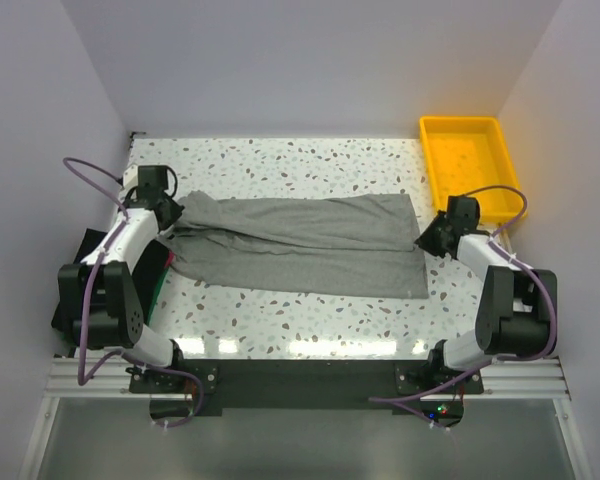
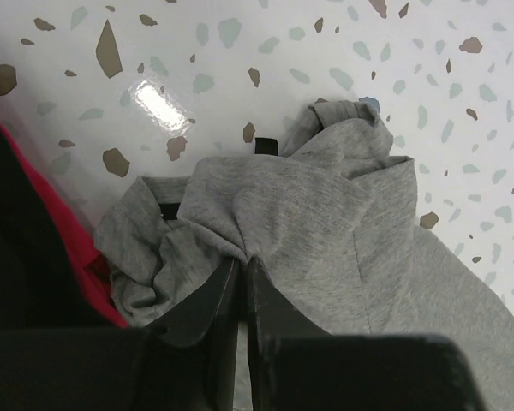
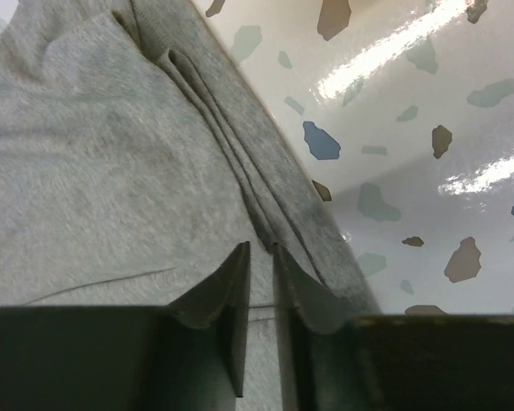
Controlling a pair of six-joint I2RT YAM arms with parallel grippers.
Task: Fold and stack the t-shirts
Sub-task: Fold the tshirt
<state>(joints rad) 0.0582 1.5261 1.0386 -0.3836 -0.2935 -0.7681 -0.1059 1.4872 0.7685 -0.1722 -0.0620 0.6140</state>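
Note:
A heather-grey t-shirt (image 1: pixel 300 245) lies folded lengthwise across the table as a long band. My left gripper (image 1: pixel 175 215) is at its left end, shut on a bunched pinch of the grey fabric (image 2: pixel 325 214); the jaws (image 2: pixel 242 261) meet with cloth gathered at their tips. My right gripper (image 1: pixel 425 240) is at the shirt's right edge. Its jaws (image 3: pixel 259 248) stand a little apart over the grey cloth (image 3: pixel 94 171), just beside a ridge of folded layers. Dark folded fabric (image 1: pixel 80 275) with a thin green edge (image 1: pixel 157 285) lies by the left arm.
A yellow plastic tray (image 1: pixel 470 122) stands at the back right corner. In the left wrist view black cloth (image 2: pixel 17 257) and a red strip (image 2: pixel 73 235) lie beside the grey shirt. White walls close in the speckled table (image 1: pixel 310 315) on three sides.

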